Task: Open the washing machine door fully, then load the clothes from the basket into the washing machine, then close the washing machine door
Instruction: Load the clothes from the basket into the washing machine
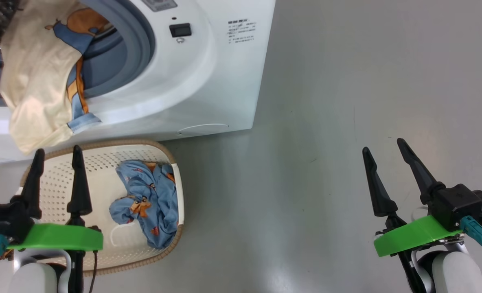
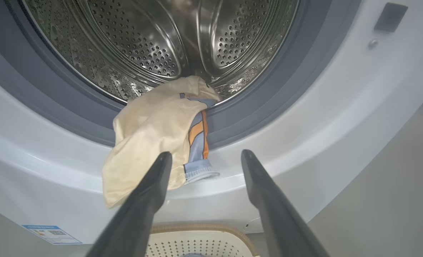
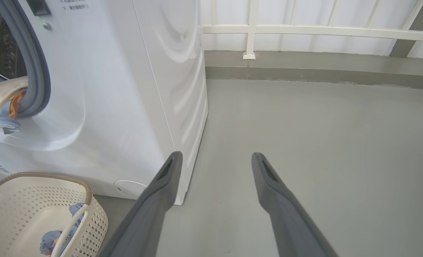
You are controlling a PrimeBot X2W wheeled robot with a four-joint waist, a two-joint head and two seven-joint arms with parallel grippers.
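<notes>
left gripper (image 1: 58, 149): jaws fully open, nothing between them; poised above the left half of the basket, fingers aimed at the machine's opening.
right gripper (image 1: 382, 145): jaws spread just as wide, empty; over bare floor (image 1: 347, 101), well apart from basket and clothes.
basket (image 1: 123, 142): on the floor just before the washing machine (image 1: 208, 81), far rim close to its front panel.
basket contents: one light blue piece (image 1: 147, 199), crumpled against the right wall, long axis running from far rim toward near rim.
key relation: blue piece to the right of the left gripper and below it; left arm far nearer than right, but its next move is probably to the cream piece at the machine's opening.
cream piece (image 1: 33, 81): draped over the grey rubber ring (image 1: 139, 44), top edge just inside, most of it hanging down the white front; judged only half loaded.
drum (image 2: 143, 43): opening uncovered; otherwise bare steel as far as visible.
</notes>
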